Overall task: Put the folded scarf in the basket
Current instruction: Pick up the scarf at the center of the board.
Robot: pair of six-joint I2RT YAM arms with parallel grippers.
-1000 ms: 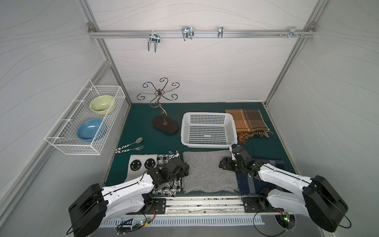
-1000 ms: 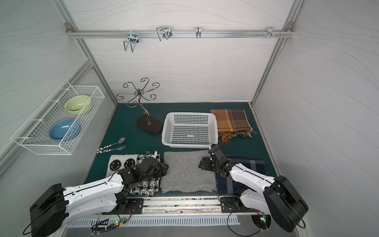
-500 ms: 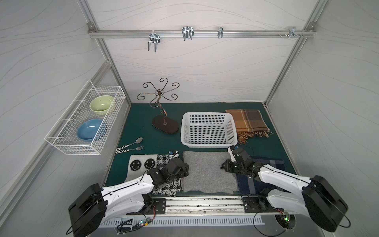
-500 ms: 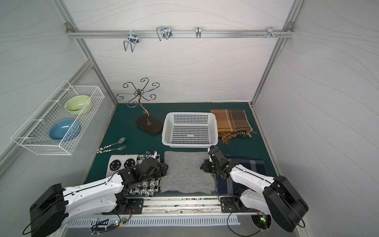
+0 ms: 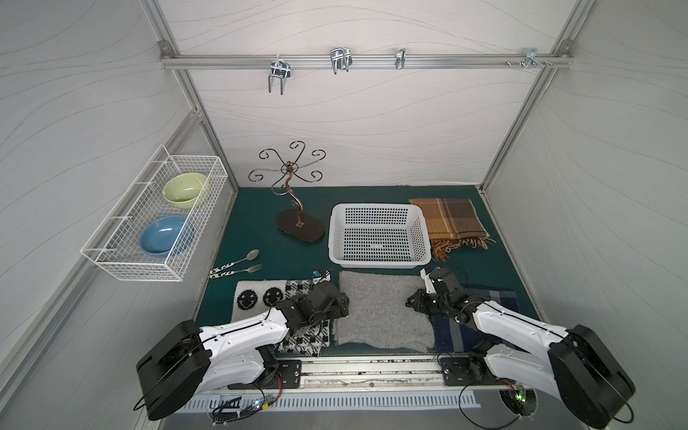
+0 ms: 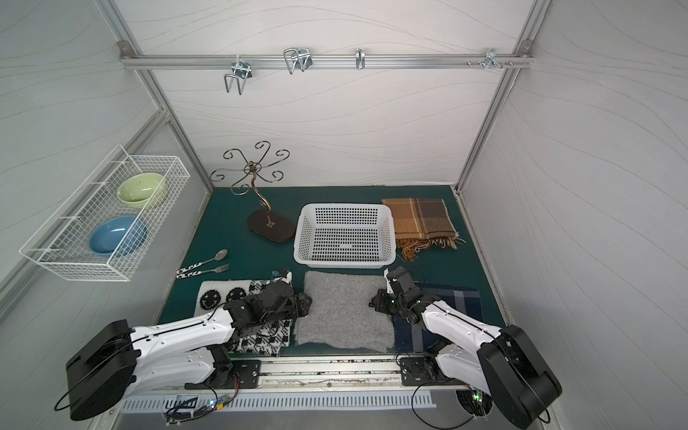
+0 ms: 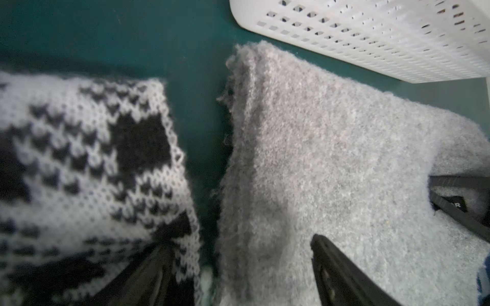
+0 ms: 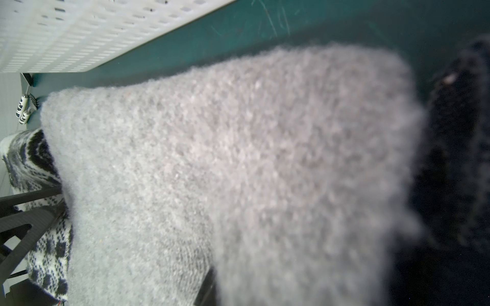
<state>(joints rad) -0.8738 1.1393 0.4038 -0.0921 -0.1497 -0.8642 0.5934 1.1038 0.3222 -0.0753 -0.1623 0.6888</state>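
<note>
L→R: b/w knit cloth (image 5: pixel 257 298); left gripper (image 5: pixel 340 303), jaws spread, one finger over that cloth, the other over the left edge of the grey folded scarf (image 5: pixel 379 316). Scarf lies on green mat (image 5: pixel 253 208) just in front of the basket (image 5: pixel 379 263), not inside. Right gripper (image 5: pixel 411 302) pinches scarf's right edge, fabric bunched up; navy plaid cloth (image 5: pixel 495 298) at far right.

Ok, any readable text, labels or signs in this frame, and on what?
"R": last letter on a small black tag by the gray scarf; the rest is hidden.
Two smiley faces, no words: black-and-white knit scarf.
Mark on the stand base: too small to read.
Nothing else legible.
</note>
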